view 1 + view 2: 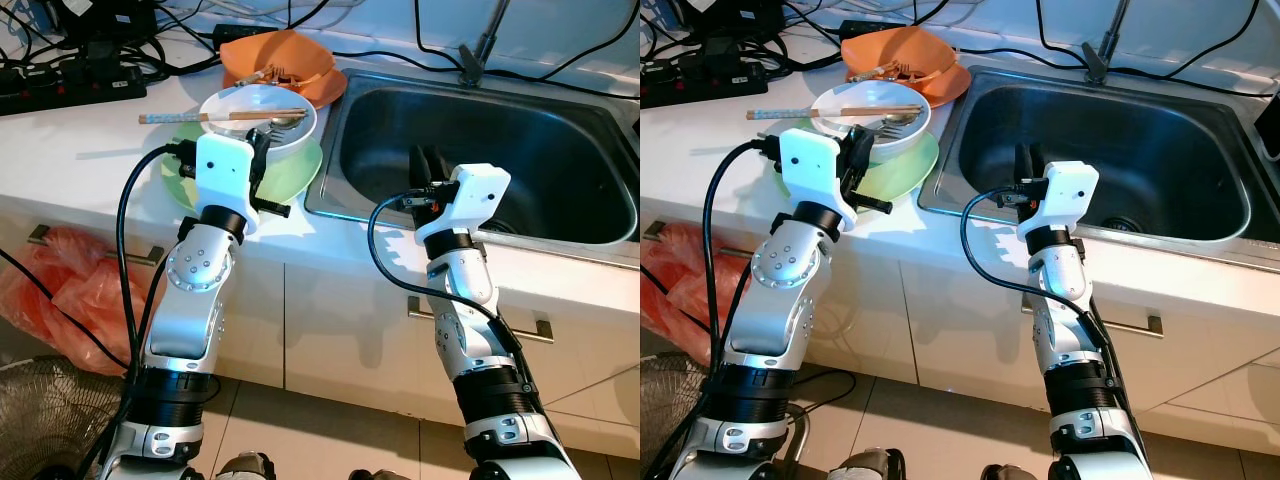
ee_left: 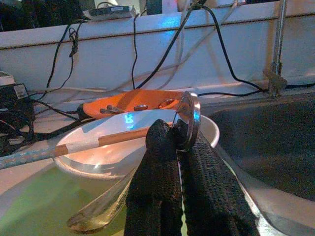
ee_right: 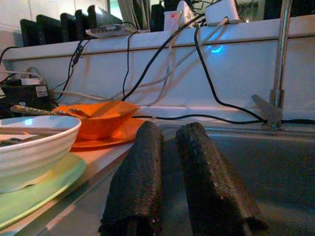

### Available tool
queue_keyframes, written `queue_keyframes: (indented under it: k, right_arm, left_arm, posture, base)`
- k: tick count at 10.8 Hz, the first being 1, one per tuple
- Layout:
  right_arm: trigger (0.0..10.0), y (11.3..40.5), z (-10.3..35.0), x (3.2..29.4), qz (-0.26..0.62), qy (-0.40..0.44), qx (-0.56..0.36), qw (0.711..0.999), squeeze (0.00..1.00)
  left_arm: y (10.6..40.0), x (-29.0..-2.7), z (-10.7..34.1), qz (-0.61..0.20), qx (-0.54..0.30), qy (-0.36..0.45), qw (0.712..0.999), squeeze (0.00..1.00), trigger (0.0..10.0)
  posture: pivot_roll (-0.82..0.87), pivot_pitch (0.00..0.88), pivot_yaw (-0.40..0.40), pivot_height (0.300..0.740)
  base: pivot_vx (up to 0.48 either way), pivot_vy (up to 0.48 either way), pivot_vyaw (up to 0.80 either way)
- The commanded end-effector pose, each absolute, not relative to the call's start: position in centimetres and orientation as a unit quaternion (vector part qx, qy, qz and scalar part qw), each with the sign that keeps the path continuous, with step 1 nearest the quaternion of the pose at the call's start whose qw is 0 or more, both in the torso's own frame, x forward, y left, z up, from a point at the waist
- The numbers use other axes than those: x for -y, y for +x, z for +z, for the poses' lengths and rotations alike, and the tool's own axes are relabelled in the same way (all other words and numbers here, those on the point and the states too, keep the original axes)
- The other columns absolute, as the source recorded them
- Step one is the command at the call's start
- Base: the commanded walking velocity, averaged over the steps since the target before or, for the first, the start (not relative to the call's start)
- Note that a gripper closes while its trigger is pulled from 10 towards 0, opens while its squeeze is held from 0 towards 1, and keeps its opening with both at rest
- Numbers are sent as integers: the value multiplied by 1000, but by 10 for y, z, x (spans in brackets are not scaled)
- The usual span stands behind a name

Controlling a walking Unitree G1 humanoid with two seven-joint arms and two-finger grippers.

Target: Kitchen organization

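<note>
A white bowl (image 1: 240,105) sits on a green plate (image 1: 295,175) on the counter, left of the sink (image 1: 520,150). A pair of chopsticks (image 1: 200,117) lies across the bowl's rim. My left gripper (image 1: 264,150) is at the near rim of the bowl, shut on a shiny metal utensil (image 2: 188,120) that looks like a spoon; its other end hangs low over the green plate (image 2: 29,211). My right gripper (image 1: 428,162) hovers over the sink's left half, its fingers (image 3: 138,162) nearly together with nothing between them.
An orange bowl (image 1: 300,60) with more utensils sits behind the white bowl. The faucet (image 1: 478,50) rises at the sink's back. A power strip (image 1: 60,90) and cables crowd the back left. An orange plastic bag (image 1: 70,290) hangs from a cabinet handle below.
</note>
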State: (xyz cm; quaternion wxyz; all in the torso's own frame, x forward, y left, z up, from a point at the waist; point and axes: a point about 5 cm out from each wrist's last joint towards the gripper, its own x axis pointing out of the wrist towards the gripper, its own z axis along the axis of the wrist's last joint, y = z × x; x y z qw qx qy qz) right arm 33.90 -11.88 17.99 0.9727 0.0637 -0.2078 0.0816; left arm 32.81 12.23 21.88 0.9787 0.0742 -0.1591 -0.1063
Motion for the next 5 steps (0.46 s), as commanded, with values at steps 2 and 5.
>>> queue_keyframes:
  k: [2,5]
  right_arm:
    - [10000,339,176,121,79,65,203,974,0]
    - [10000,338,175,121,80,66,202,974,0]
  left_arm:
    - [327,-123,231,-100,169,103,975,0,10000]
    - [330,-132,238,-54,173,240,954,0,10000]
  posture:
    - [147,108,-43,740]
    - [147,107,-44,740]
  base:
    - [0,0,0]
    - [0,0,0]
